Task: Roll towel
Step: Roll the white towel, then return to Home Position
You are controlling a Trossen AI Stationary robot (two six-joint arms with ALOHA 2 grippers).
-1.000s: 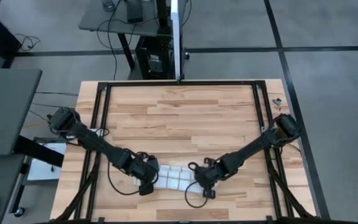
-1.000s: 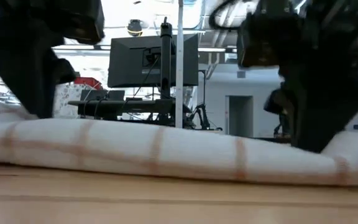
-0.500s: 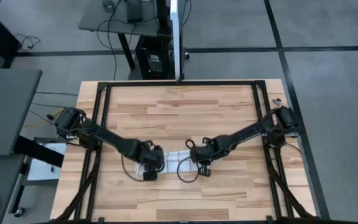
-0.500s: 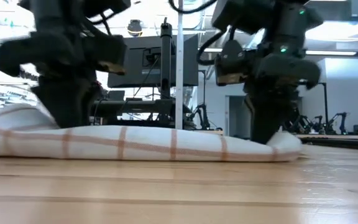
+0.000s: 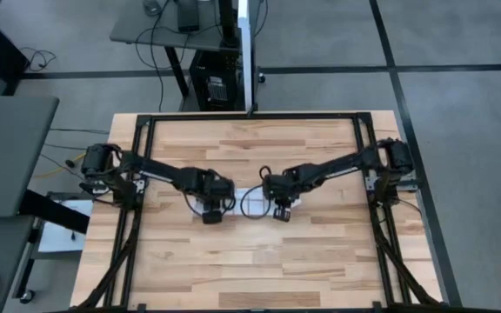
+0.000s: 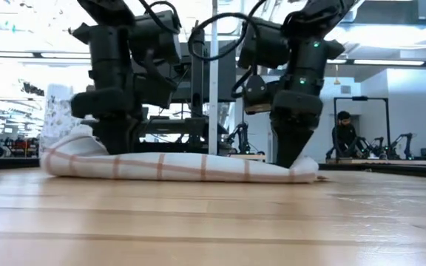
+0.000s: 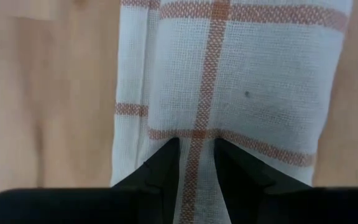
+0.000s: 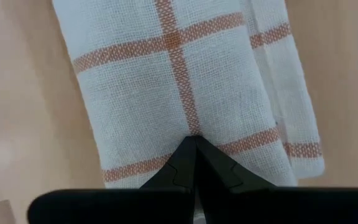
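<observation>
So the towel [image 6: 176, 165] is lying as a long, low folded strip across the middle of the wooden table [image 5: 250, 261], white with thin orange check lines, running left to right between the two arms. Its left end bunches up a bit higher than the flat right end. The left gripper [image 5: 212, 207] sits on the left end; from its wrist camera the two dark fingers [image 7: 164, 163] are close together with only a narrow slit between them, not pinching the cloth yet, right over an orange stripe. The right gripper [image 5: 279, 207] is down on the right end, and its fingertips [image 8: 194, 155] are pressed together into a point, nipping the fabric at the edge. Both arms reach in from the table's outer sides. Farther back there's a desk with a monitor [image 6: 224, 74] and cables, and a person [image 6: 344, 137] sitting way off at the right of the room.
</observation>
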